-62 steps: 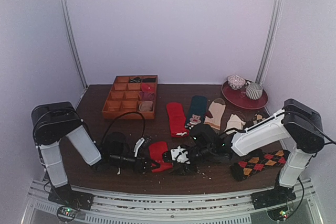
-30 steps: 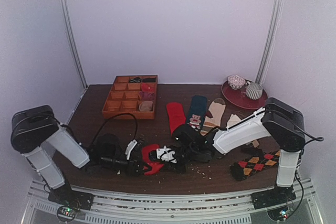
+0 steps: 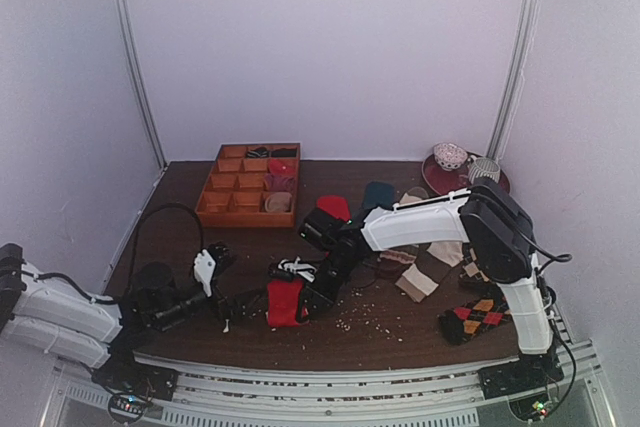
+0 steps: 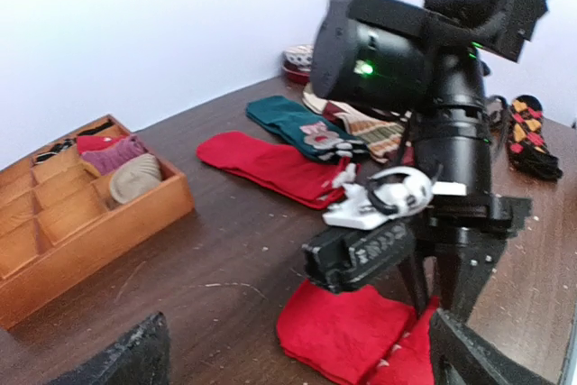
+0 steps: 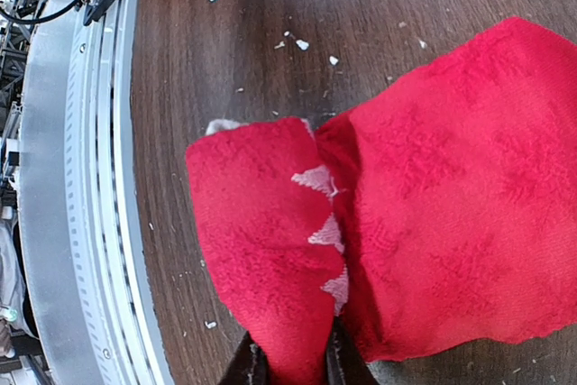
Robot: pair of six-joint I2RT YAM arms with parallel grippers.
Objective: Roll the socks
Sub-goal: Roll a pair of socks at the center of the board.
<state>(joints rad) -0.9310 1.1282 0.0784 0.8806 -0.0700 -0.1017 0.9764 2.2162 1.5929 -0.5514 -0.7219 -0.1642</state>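
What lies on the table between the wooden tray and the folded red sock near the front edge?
Only dark tabletop with a few pale specks lies between the wooden tray and the folded red sock. The left wrist view shows this stretch most clearly.

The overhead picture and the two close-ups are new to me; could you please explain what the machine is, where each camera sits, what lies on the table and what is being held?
The machine is two robot arms bolted at the table's near edge, each ending in a two-finger gripper. The wide picture comes from a fixed camera above and behind the arms. The other two come from a camera on each wrist, so each shows its own fingers at the bottom edge.

On the dark table lie several socks, among them a flat red sock, a teal sock and an argyle sock, plus a wooden tray with compartments.

The right gripper is shut, pinching a folded red sock with cream triangles. The left gripper stands open nearby, holding nothing.
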